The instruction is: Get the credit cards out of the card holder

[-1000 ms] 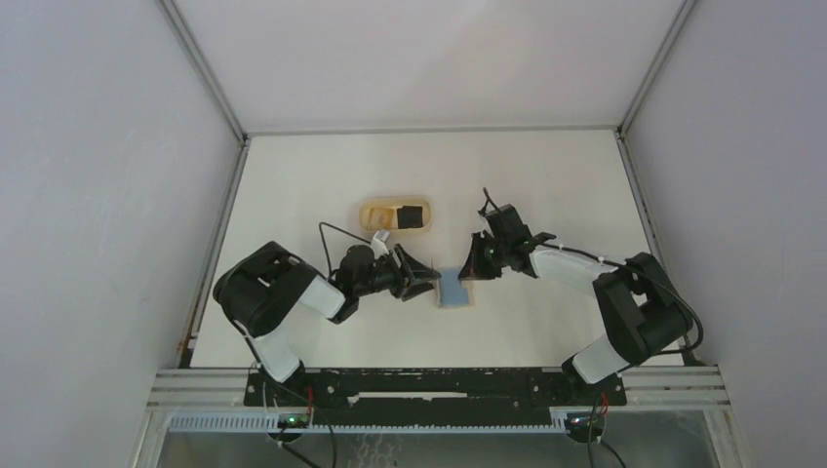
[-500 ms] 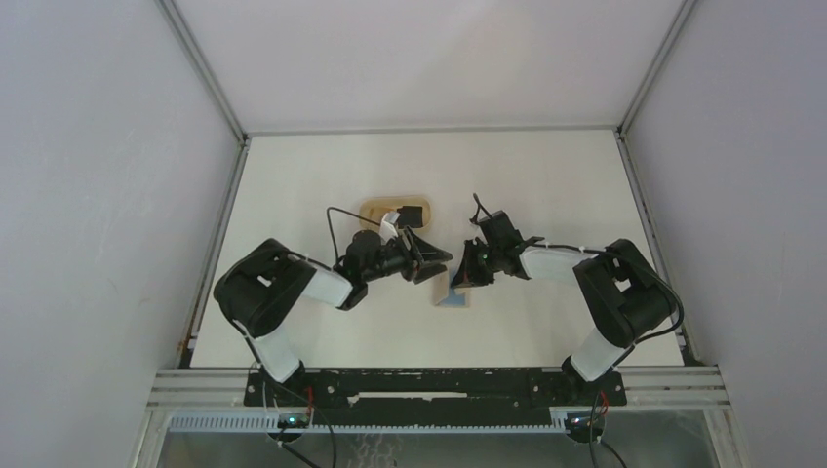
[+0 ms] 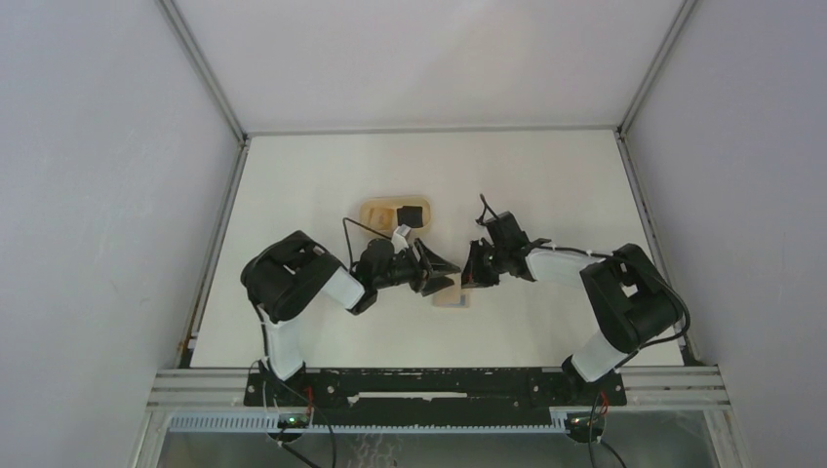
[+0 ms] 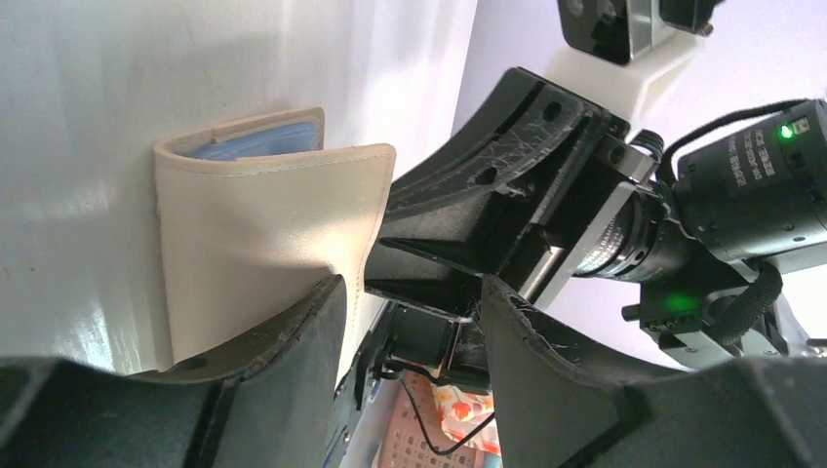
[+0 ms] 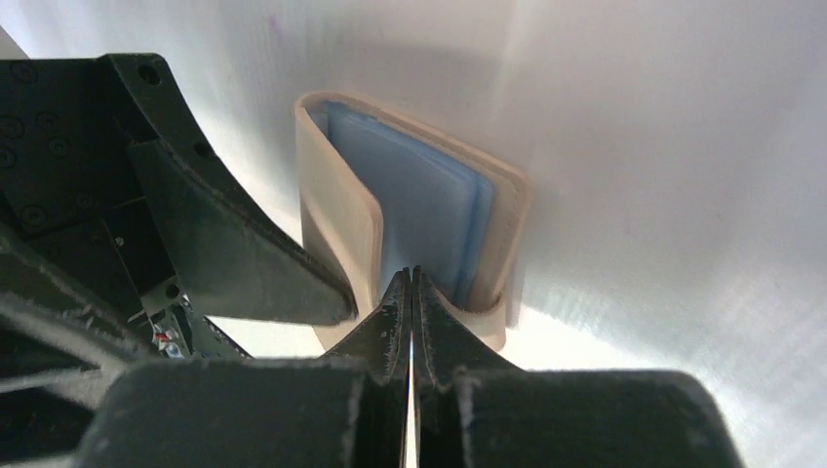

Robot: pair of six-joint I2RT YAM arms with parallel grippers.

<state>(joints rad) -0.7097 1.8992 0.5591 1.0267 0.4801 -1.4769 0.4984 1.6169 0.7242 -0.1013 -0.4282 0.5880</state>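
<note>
The tan card holder (image 3: 454, 295) lies on the table between my two grippers, half folded, with one flap standing up. In the right wrist view its blue inner layers (image 5: 434, 210) show beside the raised tan flap (image 5: 336, 210); I cannot tell credit cards from the lining. My right gripper (image 5: 410, 280) (image 3: 473, 272) is shut, its tips pushed into the fold with nothing between them. My left gripper (image 4: 410, 288) (image 3: 438, 269) is open, and one of its fingers (image 4: 293, 336) rests against the flap's outer side (image 4: 263, 234).
An oval light-wood tray (image 3: 371, 208) sits just behind the left gripper, holding a black rectangle (image 3: 413, 214) and a tan piece. The white table (image 3: 546, 185) is walled on three sides. The two grippers almost touch over the holder.
The left arm has swung right to the holder. The holder lay open with its blue side up; now one flap has risen and covers most of the blue. The right gripper stayed shut.
</note>
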